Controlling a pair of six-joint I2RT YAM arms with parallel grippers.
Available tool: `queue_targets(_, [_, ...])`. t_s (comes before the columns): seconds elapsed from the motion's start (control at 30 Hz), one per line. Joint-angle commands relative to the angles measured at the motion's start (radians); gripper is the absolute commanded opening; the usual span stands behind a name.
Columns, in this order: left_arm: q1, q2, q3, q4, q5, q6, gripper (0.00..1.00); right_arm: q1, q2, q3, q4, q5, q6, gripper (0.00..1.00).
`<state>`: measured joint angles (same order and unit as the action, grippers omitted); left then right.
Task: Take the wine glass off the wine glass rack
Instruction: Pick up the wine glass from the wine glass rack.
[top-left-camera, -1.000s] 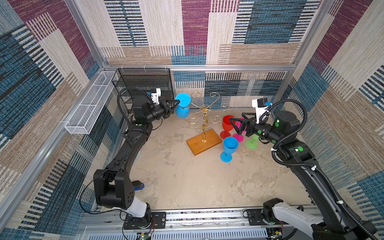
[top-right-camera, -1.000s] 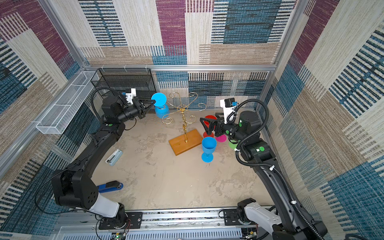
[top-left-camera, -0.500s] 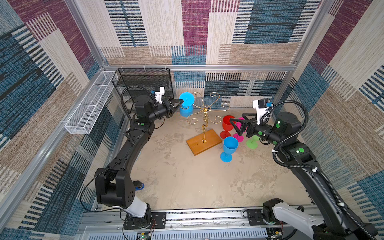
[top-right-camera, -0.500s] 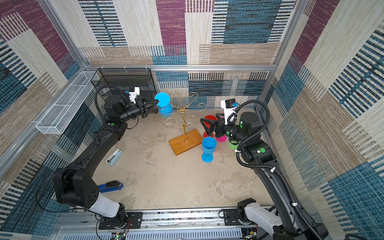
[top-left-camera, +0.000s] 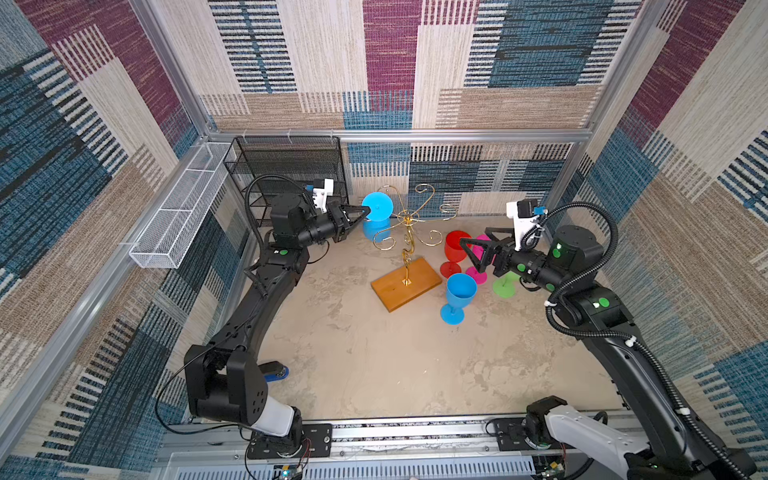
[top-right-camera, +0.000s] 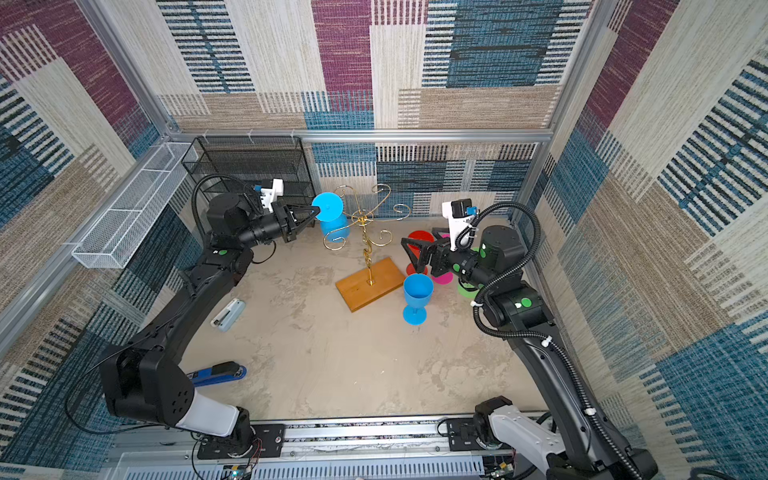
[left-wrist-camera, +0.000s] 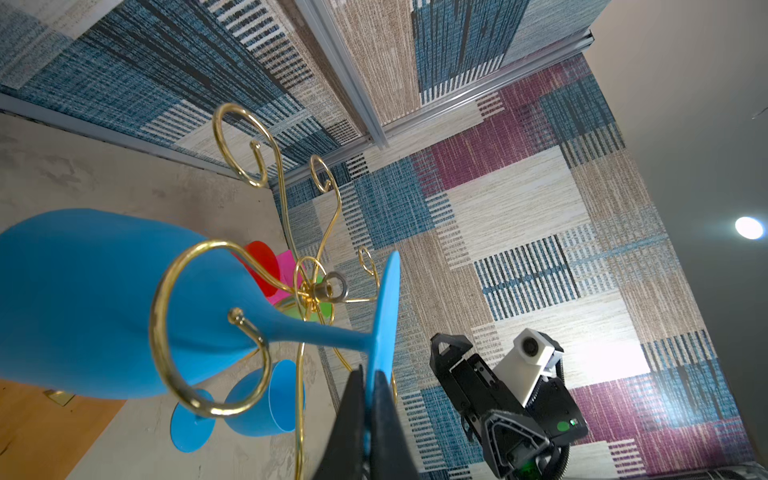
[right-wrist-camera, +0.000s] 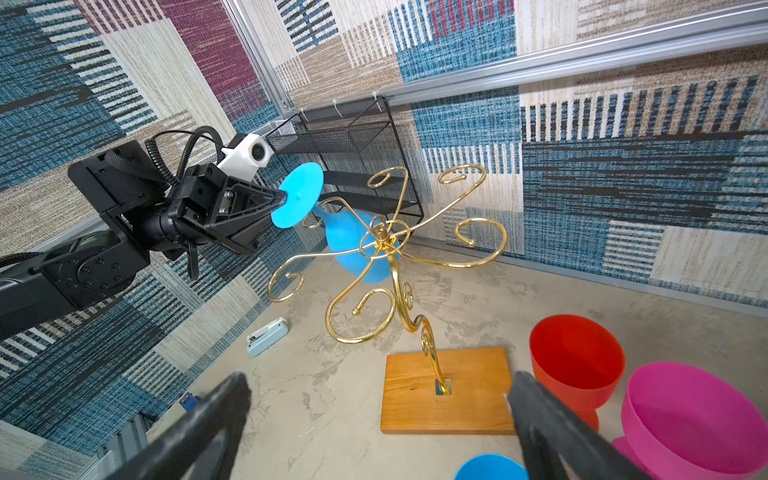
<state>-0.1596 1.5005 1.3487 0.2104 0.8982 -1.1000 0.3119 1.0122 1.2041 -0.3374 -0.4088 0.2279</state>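
One blue wine glass (top-left-camera: 377, 206) hangs bowl-down at ten o'clock on the wine glass rack (top-left-camera: 409, 243). Its foot's edge is pinched by the left gripper (top-left-camera: 365, 211); the right gripper (top-left-camera: 471, 253) gapes wide, empty. It looks like light, stiff plastic, likely slick: the thin foot may pivot, the stem grips surer.

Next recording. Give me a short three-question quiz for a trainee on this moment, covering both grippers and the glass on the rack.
1. True or false: the left gripper is shut on the foot of the hanging wine glass.
2. Pick one. The right gripper is: A open, holding nothing; B shut on a glass; C shut on the rack.
3. Fill in: the glass hanging upside down on the wine glass rack is ___ in colour.

Key: 1 true; 2 A; 3 blue.
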Motion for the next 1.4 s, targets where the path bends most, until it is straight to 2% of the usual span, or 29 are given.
queue_targets(0.0, [0.0,-0.025,-0.02,-0.019,0.036,0.051,0.0,-0.001,-0.008,-0.003,0.02,0.005,0.01,0.99])
queue_targets(0.23, [0.009,-0.068,-0.069,-0.04,0.033,0.07,0.0,0.0,-0.015,-0.009,0.017,0.008,0.011,0.99])
queue_targets(0.37, [0.055,-0.114,-0.123,-0.043,0.022,0.067,0.0,0.0,-0.026,-0.015,0.011,0.017,0.008,0.99])
queue_targets(0.53, [0.18,-0.214,-0.22,0.005,0.031,0.009,0.0,0.0,-0.027,-0.018,0.01,0.018,0.002,0.99])
queue_targets(0.67, [0.309,-0.293,-0.253,-0.024,0.066,0.004,0.0,-0.001,-0.02,-0.009,0.023,0.023,-0.006,0.99])
queue_targets(0.77, [0.391,-0.324,-0.24,-0.014,0.087,-0.024,0.0,-0.001,-0.016,0.002,0.057,0.024,-0.021,0.99])
queue_targets(0.87, [0.431,-0.323,-0.185,0.031,0.1,-0.077,0.0,0.0,-0.008,0.01,0.11,0.047,-0.057,0.99])
queue_targets(0.93, [0.437,-0.311,-0.146,0.1,0.104,-0.15,0.0,0.0,0.007,0.026,0.134,0.063,-0.081,0.99])
queue_targets(1.07, [0.438,-0.267,-0.097,0.409,0.101,-0.427,0.0,0.001,0.055,0.073,0.198,0.006,-0.103,0.99])
queue_targets(1.13, [0.437,-0.251,-0.075,0.514,0.086,-0.521,0.0,0.007,0.077,0.093,0.237,-0.015,-0.113,0.99])
queue_targets(1.2, [0.421,-0.257,-0.057,0.504,0.059,-0.546,0.0,0.023,0.111,0.122,0.268,-0.023,-0.145,0.99])
queue_targets(1.37, [0.39,-0.273,0.041,0.368,0.074,-0.491,0.0,0.133,0.223,0.229,0.291,-0.001,-0.302,0.99])
